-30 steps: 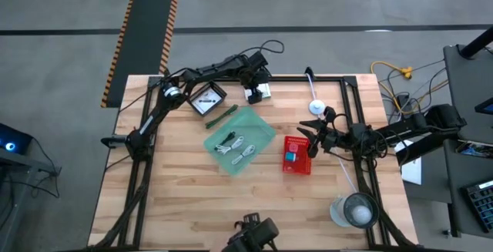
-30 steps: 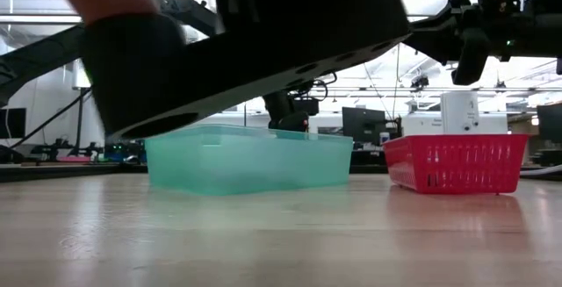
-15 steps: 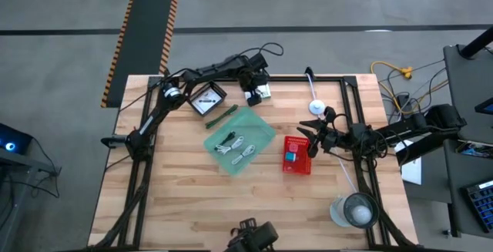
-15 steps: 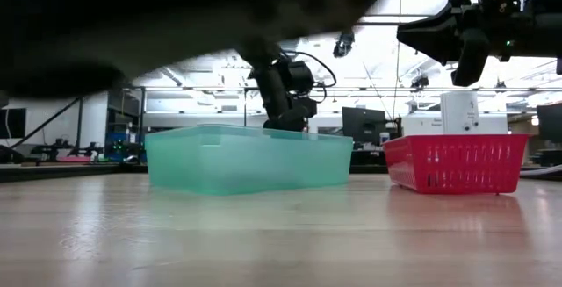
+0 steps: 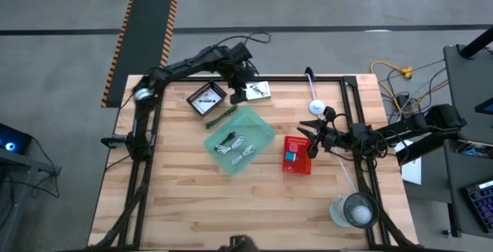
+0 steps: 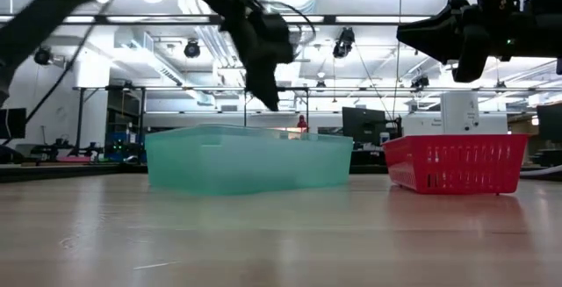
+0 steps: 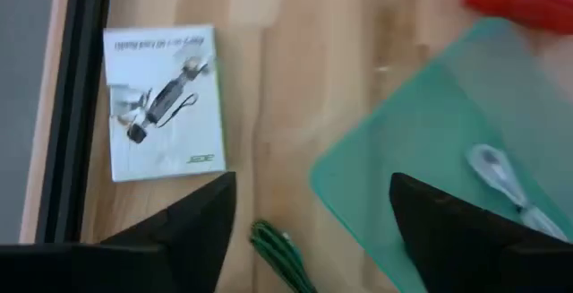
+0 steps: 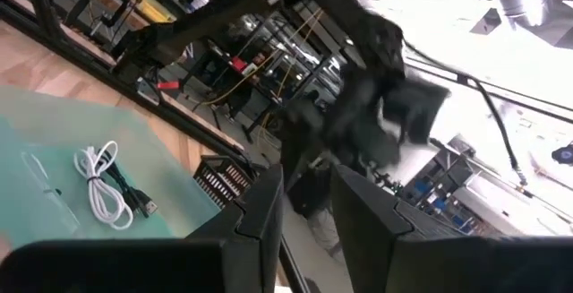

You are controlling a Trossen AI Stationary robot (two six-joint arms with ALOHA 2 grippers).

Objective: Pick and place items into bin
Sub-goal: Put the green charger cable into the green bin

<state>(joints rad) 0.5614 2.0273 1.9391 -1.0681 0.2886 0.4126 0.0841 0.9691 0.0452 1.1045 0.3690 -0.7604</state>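
Observation:
A green translucent bin (image 5: pixel 260 126) stands mid-table and holds white coiled cables (image 5: pixel 236 145). My left gripper (image 5: pixel 239 90) hangs open and empty above the table's far side, over the gap between a flat white printed packet (image 7: pixel 161 105) and the bin's far corner (image 7: pixel 430 141). It also shows in the low view (image 6: pixel 268 98), above the bin. A bundled green cable (image 7: pixel 279 255) lies on the table by the bin's far-left edge. A second packet (image 5: pixel 206 99) lies left of it. My right gripper (image 5: pixel 310 141) waits, slightly open and empty, just right of a red basket (image 5: pixel 296 164).
The red basket (image 6: pixel 457 164) holds a white and blue boxed item (image 6: pixel 461 111). A clear cup (image 5: pixel 354 210) stands near the right front corner. A white knob on a stick (image 5: pixel 316 107) lies at the far right. Black frame rails (image 5: pixel 350 105) run along the table's edges.
My left gripper has risen from table height by the white packet and gone a little toward the table's left edge; the packet now lies uncovered. A dark thing close in front of the low camera, at the near edge, has left the view.

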